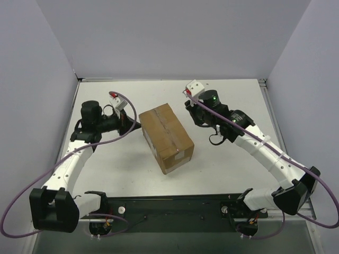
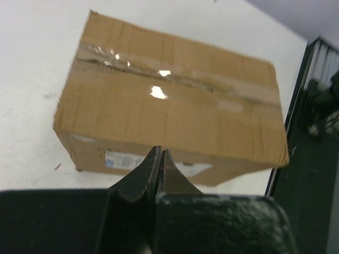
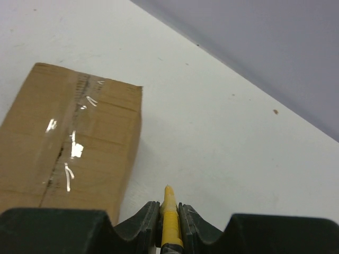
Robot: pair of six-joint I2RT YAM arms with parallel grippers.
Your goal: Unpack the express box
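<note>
The cardboard box [image 1: 167, 137] sits in the middle of the white table [image 1: 116, 174], closed, with a strip of shiny tape [image 2: 180, 79] running the length of its top. A white label [image 1: 183, 155] is on the end that faces the arm bases.

The left gripper [image 2: 160, 153] has its two fingers pressed tight together with nothing between them. The box lies straight ahead of those fingers, its long side turned toward them. From above, the tips [image 1: 136, 125] come right up to the box's side, though I can't tell whether they touch it.

The right gripper [image 3: 168, 203] is pinching a slim yellow knife [image 3: 169, 217], which pokes out a little past the fingertips. The box is ahead and off to the left of this gripper [image 1: 189, 107], with bare table between them.
</note>
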